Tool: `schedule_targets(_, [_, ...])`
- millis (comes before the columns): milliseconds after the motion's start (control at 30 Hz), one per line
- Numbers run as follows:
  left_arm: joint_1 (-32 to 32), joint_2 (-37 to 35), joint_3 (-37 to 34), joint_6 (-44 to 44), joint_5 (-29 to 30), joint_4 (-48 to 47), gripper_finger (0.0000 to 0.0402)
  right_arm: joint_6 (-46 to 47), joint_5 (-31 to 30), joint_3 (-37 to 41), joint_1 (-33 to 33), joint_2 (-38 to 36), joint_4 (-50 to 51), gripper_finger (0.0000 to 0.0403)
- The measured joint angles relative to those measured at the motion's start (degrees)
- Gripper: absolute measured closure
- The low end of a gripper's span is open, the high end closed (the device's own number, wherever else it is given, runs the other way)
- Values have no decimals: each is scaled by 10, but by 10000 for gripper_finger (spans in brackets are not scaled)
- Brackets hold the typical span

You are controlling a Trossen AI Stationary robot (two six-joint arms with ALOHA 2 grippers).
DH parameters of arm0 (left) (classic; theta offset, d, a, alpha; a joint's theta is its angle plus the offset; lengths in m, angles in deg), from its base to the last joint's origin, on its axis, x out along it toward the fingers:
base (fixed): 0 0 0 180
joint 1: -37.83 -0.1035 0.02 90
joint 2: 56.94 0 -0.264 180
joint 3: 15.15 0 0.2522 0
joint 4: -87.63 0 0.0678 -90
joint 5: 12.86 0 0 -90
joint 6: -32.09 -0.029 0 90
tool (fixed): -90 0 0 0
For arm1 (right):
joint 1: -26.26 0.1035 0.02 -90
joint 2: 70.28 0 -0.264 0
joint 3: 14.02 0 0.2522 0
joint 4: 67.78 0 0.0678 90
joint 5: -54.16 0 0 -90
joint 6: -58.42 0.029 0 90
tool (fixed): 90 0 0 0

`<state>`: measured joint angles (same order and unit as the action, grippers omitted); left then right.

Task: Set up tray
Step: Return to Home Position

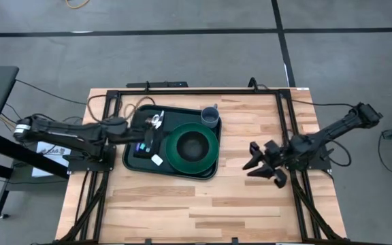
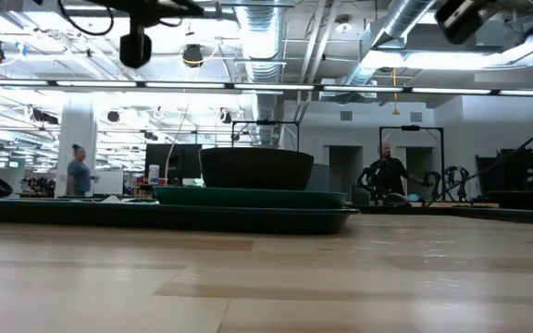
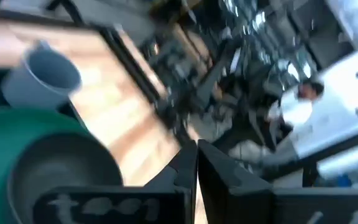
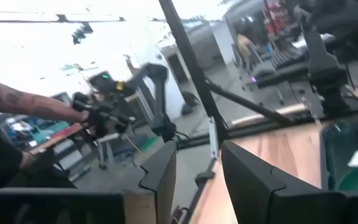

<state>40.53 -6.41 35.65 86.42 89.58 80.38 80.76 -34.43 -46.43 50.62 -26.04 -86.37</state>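
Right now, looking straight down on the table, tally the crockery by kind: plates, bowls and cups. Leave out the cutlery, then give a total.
plate: 1
bowl: 1
cup: 1
Total: 3

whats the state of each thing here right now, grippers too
tray: flat on the table, loaded
green plate: on the tray, bowl on it
black bowl: upright on the plate, looks empty
grey cup: upright at the tray's corner
left gripper: shut, holding nothing, over the tray
right gripper: open, empty, off the tray
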Motion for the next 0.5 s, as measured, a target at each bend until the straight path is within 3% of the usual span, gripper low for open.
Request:
schedule_targets(200, [0, -31, 0, 1, 75, 44, 401, -29, 20, 63, 0, -101, -16, 281])
schedule_targets(500, [0, -25, 0, 55, 95, 45, 401, -78, 17, 153, -10, -279, -33, 281])
